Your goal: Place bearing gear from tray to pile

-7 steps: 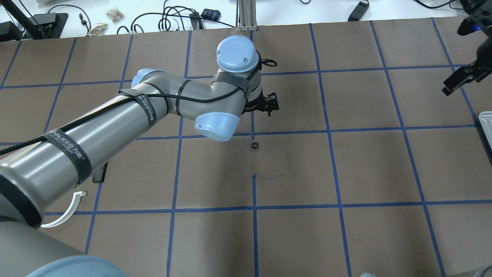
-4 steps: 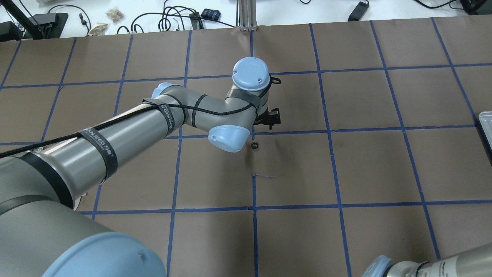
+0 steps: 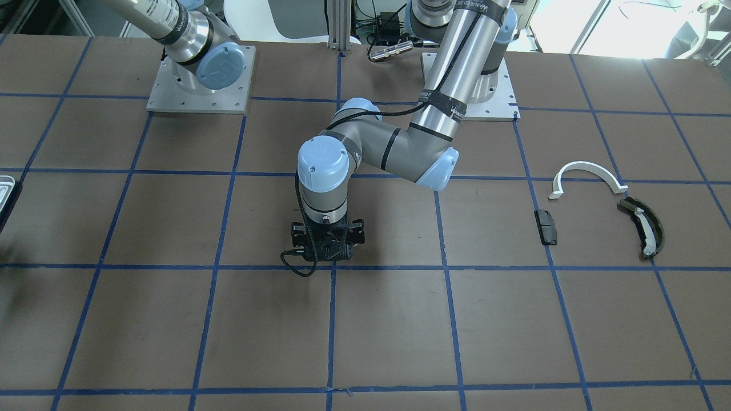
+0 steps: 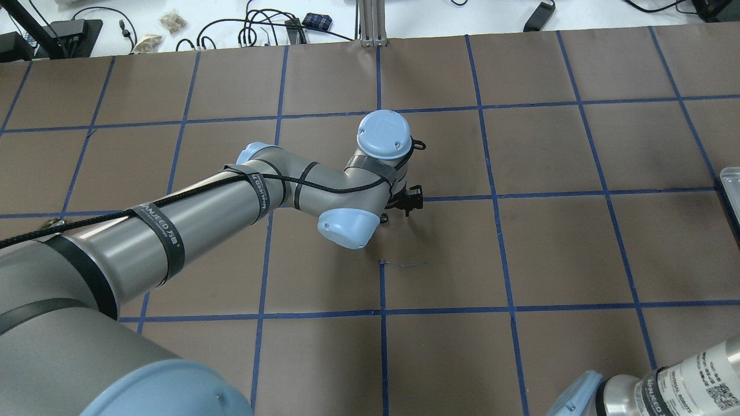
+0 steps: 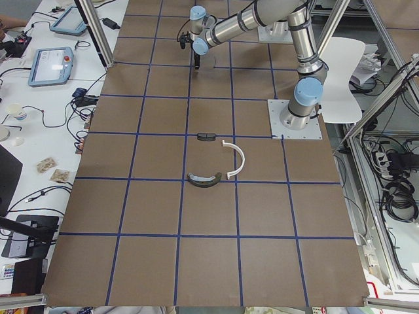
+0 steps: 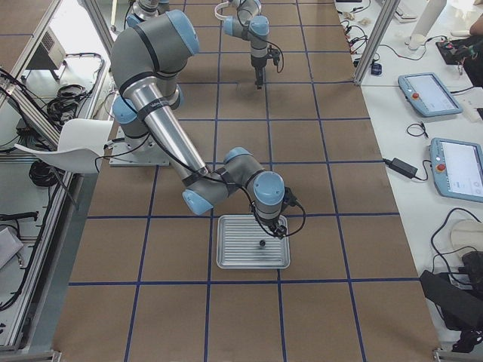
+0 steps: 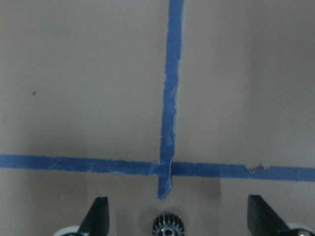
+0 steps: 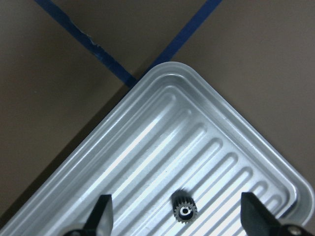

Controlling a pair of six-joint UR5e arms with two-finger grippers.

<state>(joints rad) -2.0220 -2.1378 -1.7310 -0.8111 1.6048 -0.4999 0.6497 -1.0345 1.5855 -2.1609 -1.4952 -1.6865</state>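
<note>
**Surface** (image 4: 555,254): brown covering, marked into squares with blue tape (image 4: 497,196).

**Tray** (image 6: 226,262): silver, with a ribbed floor and rounded corners. It lies flat at the robot's right end of the surface. Only a sliver of it shows at the right edge of the overhead view.

**Tray gear** (image 8: 185,211): small, dark and toothed, with a hole through the middle. It lies in a groove of the tray floor, near the middle.

**Right claw** (image 8: 174,196): hangs over the tray with its fingers (image 8: 102,212) spread wide. One finger stands to each side of the tray gear and neither touches it. The claw holds nothing.

**Loose gear** (image 7: 167,226): same kind as the tray gear. It sits on the bare surface near its middle, just beside a tape crossing, at the end of a short tape stub. Only its upper part shows, at the bottom edge of the left wrist view.

**Left claw** (image 7: 177,204): points straight down, low over the surface, on a grey arm (image 4: 231,196) with pale blue caps. Its fingers (image 7: 98,216) are parted wide, with the loose gear between them and touched by neither. The claw holds nothing.

**Pile**: three parts at the robot's left end of the surface, well apart from both gears.
- White half-ring (image 3: 588,170): lies flat.
- Olive curved piece (image 3: 642,225): dark, with a white strip along it. One end is close to an end of the white half-ring; I cannot tell whether they touch.
- Black block (image 3: 545,226): small and rectangular, near the white half-ring's other end and apart from both other parts.
</note>
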